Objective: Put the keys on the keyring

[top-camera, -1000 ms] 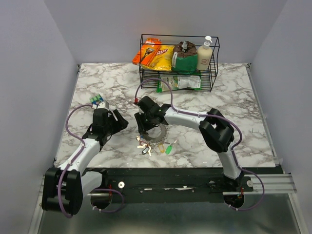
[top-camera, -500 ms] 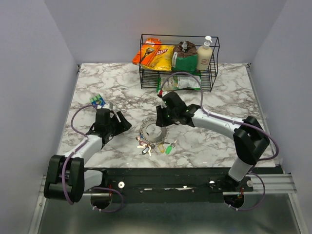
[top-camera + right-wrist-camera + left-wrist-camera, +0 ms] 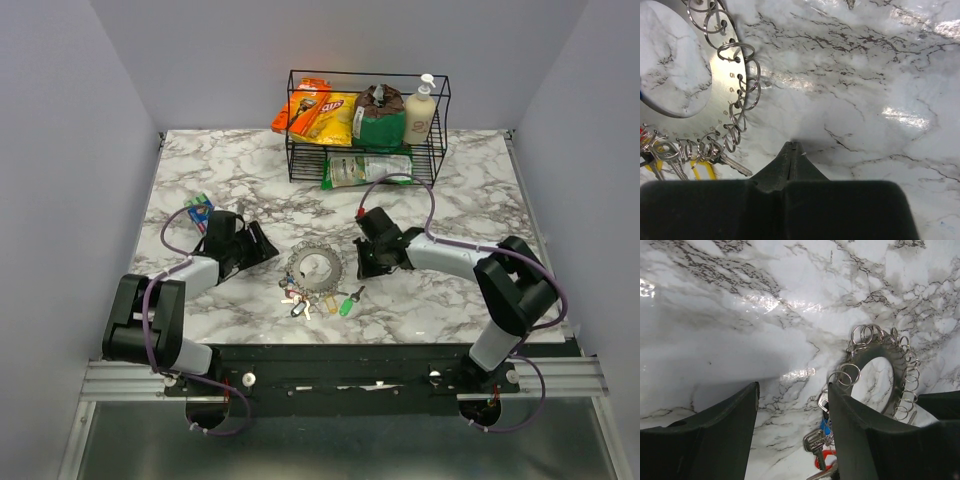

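The keyring [image 3: 315,267] is a silvery toothed ring lying flat near the table's front middle. The keys [image 3: 303,301], with coloured heads, lie bunched at its near edge, and a green key [image 3: 346,304] lies to their right. My left gripper [image 3: 264,246] is open and empty, low over the table just left of the ring. In the left wrist view the ring [image 3: 900,371] and keys [image 3: 821,442] show past the left gripper [image 3: 794,387]. My right gripper [image 3: 362,263] is shut and empty just right of the ring. In the right wrist view its tip [image 3: 791,145] rests beside the ring [image 3: 722,75] and keys [image 3: 670,152].
A black wire rack [image 3: 440,150] with snack bags and a soap bottle stands at the back middle. A small blue-green packet [image 3: 199,211] lies behind my left arm. The table's front edge runs just below the keys.
My right gripper has pulled off the keyring and moved right, now beside it. My left arm has lowered and its gripper has shifted slightly right toward the ring.
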Available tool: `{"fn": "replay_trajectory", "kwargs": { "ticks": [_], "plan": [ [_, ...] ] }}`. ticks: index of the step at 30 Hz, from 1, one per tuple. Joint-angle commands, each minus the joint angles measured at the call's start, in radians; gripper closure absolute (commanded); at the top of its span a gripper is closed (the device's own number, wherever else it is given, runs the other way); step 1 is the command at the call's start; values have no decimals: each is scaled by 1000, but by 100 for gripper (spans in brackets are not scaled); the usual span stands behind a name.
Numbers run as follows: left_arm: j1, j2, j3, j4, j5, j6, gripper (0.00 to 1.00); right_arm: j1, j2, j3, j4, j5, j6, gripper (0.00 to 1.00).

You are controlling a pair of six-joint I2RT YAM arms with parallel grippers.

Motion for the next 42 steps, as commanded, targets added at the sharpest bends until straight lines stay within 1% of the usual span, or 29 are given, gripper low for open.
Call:
{"fn": "replay_trajectory", "kwargs": {
  "ticks": [1,5,11,15,25,37,42],
  "plan": [
    [-40,59,56,27,21,21,34,5,5,-21,-1,-69,27,99],
    [-66,101,76,47,17,11,34,6,34,-32,59,-182,54,99],
    [-100,130,73,82,23,-14,34,5,95,-3,140,-273,96,99],
    [-112,121,47,110,40,-43,34,6,144,57,142,-262,103,99],
    [-120,58,-40,165,101,-101,34,6,191,145,142,-239,96,99],
    [-132,-63,-100,110,77,-132,34,6,289,300,139,-206,64,99],
    [-138,-106,-123,107,67,-149,34,6,338,381,139,-241,45,99]
  ]
}}
